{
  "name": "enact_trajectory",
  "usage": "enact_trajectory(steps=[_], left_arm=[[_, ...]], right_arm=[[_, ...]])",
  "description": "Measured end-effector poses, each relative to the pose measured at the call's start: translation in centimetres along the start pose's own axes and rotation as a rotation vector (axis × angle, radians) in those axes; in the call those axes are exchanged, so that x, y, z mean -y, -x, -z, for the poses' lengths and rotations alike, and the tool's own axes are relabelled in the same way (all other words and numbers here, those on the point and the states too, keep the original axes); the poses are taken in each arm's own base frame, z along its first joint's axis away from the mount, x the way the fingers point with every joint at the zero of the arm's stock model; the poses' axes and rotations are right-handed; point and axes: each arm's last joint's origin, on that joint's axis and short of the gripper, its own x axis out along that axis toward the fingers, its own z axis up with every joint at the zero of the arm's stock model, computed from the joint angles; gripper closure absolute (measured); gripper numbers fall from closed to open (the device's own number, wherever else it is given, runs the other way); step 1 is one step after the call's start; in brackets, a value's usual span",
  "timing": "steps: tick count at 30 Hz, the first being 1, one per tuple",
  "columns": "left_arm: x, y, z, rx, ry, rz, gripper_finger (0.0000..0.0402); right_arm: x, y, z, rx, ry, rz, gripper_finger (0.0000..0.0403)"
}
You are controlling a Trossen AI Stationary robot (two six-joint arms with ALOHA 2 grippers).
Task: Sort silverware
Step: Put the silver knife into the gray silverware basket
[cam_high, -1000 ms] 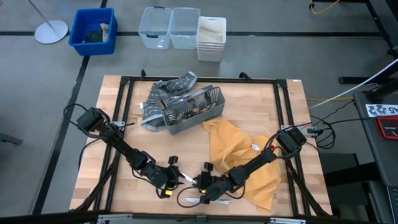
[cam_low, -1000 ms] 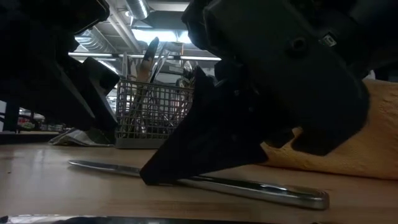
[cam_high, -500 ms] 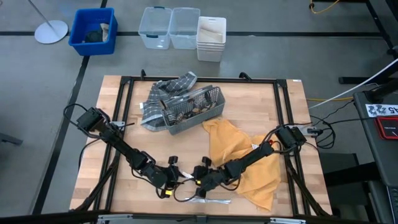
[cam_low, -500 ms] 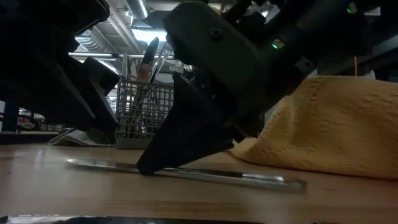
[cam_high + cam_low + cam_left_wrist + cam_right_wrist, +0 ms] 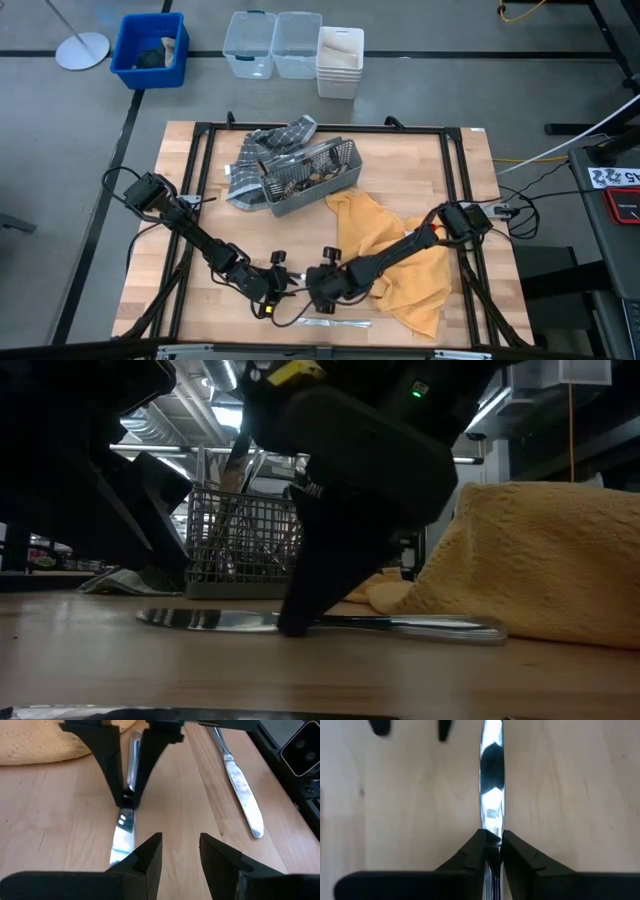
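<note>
A shiny silver metal knife (image 5: 492, 815) lies flat on the wooden table (image 5: 400, 170), near its front edge. The right pincer (image 5: 491, 851) squeezes the knife between its two dark fingers. The left pincer (image 5: 179, 852) waits close by, open and holding nothing. A second silver knife (image 5: 239, 782) lies beside them. A yellow cloth (image 5: 385, 225) sits near.

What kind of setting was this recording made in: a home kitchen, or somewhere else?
Most likely a robotics lab or workshop, not a kitchen. The wooden table sits in a black metal frame on a bare grey floor, plastic storage bins stand on that floor, and exposed ceiling ducts and lights show beyond the wire-mesh caddy.
</note>
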Motion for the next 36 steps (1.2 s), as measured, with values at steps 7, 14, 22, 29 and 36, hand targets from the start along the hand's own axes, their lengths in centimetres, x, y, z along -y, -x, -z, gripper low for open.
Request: enact_trajectory(steps=[7,14,22,29,36], left_arm=[[0.0,0.0,0.0,-0.001,0.0,0.0,0.0282],[0.0,0.0,0.0,0.0,0.0,0.0,0.0282],[-0.3,-0.1,-0.1,0.001,0.005,-0.01,0.0282],[-1.4,-0.5,-0.4,0.006,0.028,-0.063,0.0282],[-2.7,-0.9,-0.3,-0.032,0.078,-0.112,0.0282]], right_arm=[[0.5,0.2,-0.2,-0.06,-0.002,-0.024,0.0348],[0.4,0.4,-0.3,-0.057,-0.001,-0.034,0.0373],[0.3,0.4,-0.3,-0.051,-0.002,-0.038,0.0375],[0.2,0.3,-0.4,-0.037,-0.006,-0.047,0.0375],[0.2,0.3,-0.5,-0.034,-0.007,-0.047,0.0375]])
